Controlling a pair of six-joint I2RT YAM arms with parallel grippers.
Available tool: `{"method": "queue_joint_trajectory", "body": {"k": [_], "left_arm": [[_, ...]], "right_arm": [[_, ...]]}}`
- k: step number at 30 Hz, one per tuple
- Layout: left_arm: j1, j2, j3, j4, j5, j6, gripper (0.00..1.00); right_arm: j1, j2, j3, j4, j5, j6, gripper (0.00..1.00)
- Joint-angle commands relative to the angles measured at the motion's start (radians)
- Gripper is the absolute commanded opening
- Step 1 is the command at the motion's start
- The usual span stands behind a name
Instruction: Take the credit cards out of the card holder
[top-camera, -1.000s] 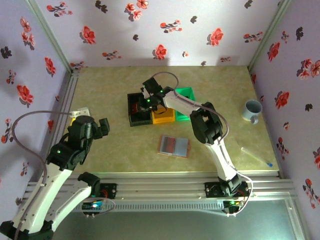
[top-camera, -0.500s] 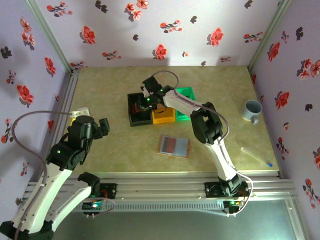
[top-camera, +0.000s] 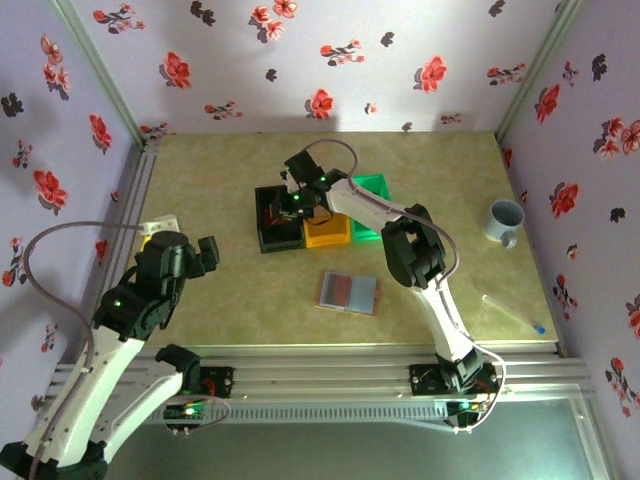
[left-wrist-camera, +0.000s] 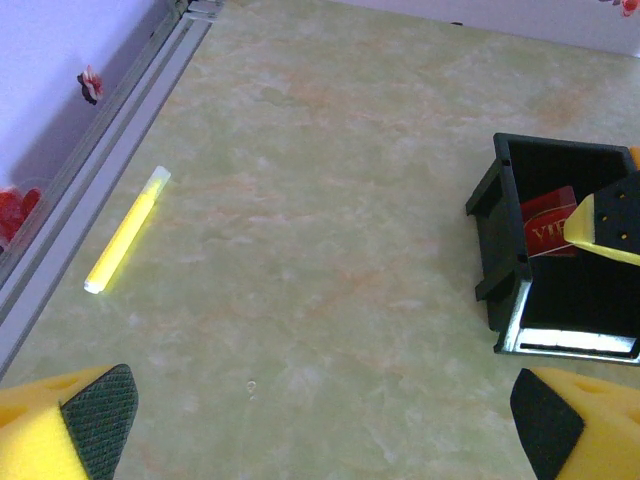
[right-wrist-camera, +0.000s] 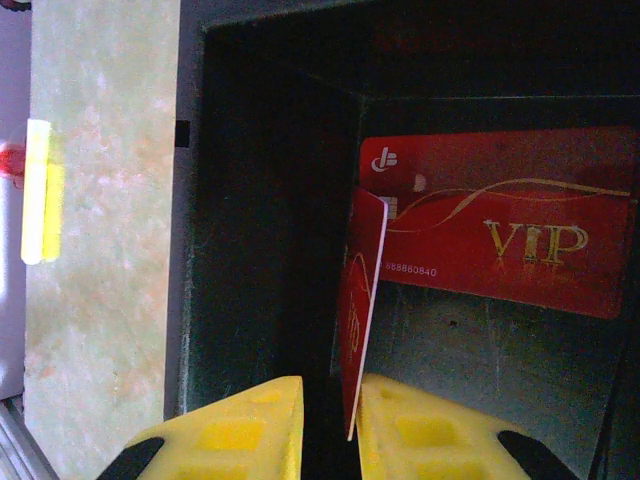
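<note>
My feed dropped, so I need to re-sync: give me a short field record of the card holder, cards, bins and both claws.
card holder: lying open on the table, nearer than the bins, untouched
black bin: holds two red cards
VIP card: flat on the bin floor
second red card: standing on edge
right claw: in black bin, jaws narrowly apart around the upright card; grip unclear
left claw: wide open, empty, on the left
other bins: orange bin, then green bin, beside the black one
highlighter: yellow, table's left side
</note>
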Motion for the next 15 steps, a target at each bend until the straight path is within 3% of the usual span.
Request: {"method": "queue_joint_trajectory", "body": {"k": [1,15], "left_arm": [[0.011,-0.002,-0.005,0.013,-0.027,0.016,1.0],[0.011,-0.001,-0.004,0.013,-0.027,0.016,1.0]], "right_arm": [[-0.005,0.005,0.035,-0.033,0.012,-0.007,0.21],[-0.006,-0.019,0.049,-0.06,0.03,-0.021,0.22]]}}
